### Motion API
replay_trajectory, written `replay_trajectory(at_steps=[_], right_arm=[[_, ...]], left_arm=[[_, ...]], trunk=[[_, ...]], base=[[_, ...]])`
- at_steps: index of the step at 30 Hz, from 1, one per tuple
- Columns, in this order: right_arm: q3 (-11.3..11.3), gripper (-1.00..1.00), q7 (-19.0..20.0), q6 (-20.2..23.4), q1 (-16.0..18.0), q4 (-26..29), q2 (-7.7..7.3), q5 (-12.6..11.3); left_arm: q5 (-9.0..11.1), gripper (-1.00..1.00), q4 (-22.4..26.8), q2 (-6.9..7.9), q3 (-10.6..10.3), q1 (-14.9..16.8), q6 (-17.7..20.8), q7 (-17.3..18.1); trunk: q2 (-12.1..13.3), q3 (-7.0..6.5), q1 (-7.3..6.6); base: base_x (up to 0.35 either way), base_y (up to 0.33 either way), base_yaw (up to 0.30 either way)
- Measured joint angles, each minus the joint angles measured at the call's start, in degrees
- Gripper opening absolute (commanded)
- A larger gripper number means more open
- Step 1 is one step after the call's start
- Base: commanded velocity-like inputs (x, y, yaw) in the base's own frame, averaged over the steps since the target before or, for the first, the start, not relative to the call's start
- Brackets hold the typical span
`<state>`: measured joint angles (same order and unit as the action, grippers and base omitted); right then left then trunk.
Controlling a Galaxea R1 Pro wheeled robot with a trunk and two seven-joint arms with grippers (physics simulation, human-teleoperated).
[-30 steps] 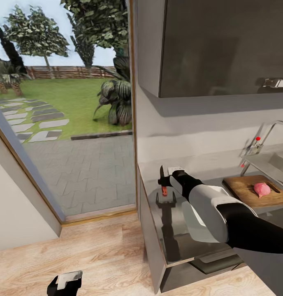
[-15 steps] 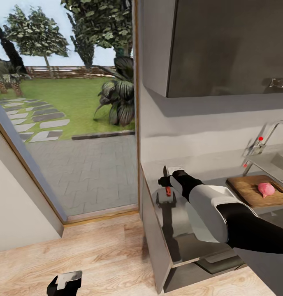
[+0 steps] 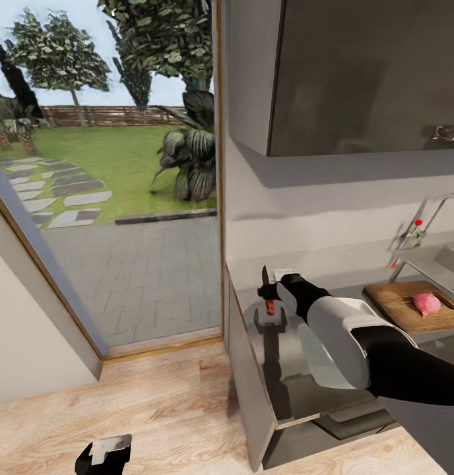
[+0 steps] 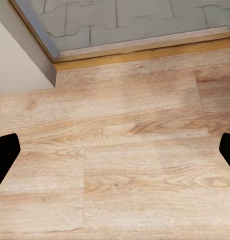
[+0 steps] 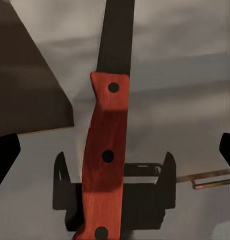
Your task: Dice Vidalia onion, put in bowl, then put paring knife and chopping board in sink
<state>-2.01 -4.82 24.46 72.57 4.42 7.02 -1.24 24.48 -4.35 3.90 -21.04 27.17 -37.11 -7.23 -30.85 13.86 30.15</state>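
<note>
Holding: your right end effector (image 3: 269,295) grips nothing, open above the paring knife (image 3: 266,290) on the tabletop (image 3: 286,389).
Left end effector (image 3: 103,455): you have it low over the wooden floor (image 4: 120,150), fingers wide apart.
Chopping board (image 3: 402,305): beside the sink (image 3: 445,260), carrying the onion (image 3: 426,303).

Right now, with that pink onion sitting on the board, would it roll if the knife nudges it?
Probably. The onion looks round and rests loose on the flat board, so a nudge could roll it. Its small tip may stop it. The knife, lying under the open right gripper, looks stiff.
</note>
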Motion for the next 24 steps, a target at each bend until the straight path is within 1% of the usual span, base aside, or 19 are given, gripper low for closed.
replay_trajectory(at_steps=[8,19,24], right_arm=[[0.01,1.00,0.01,0.06,0.00,-0.02,-0.16,-0.02],[-0.05,1.00,0.01,0.07,0.00,-0.11,-0.11,-0.02],[-0.07,1.00,0.02,0.08,-0.01,-0.12,-0.10,-0.02]], left_arm=[[0.02,1.00,0.03,0.00,0.00,0.00,0.00,0.00],[0.01,1.00,0.03,0.00,0.00,0.00,0.00,0.00],[0.00,1.00,0.03,0.00,0.00,0.00,-0.01,-0.01]], trunk=[[0.00,0.29,0.00],[0.00,1.23,0.00],[0.00,1.69,0.00]], base=[[0.000,0.000,0.000],[0.000,0.001,0.000],[0.000,0.063,0.000]])
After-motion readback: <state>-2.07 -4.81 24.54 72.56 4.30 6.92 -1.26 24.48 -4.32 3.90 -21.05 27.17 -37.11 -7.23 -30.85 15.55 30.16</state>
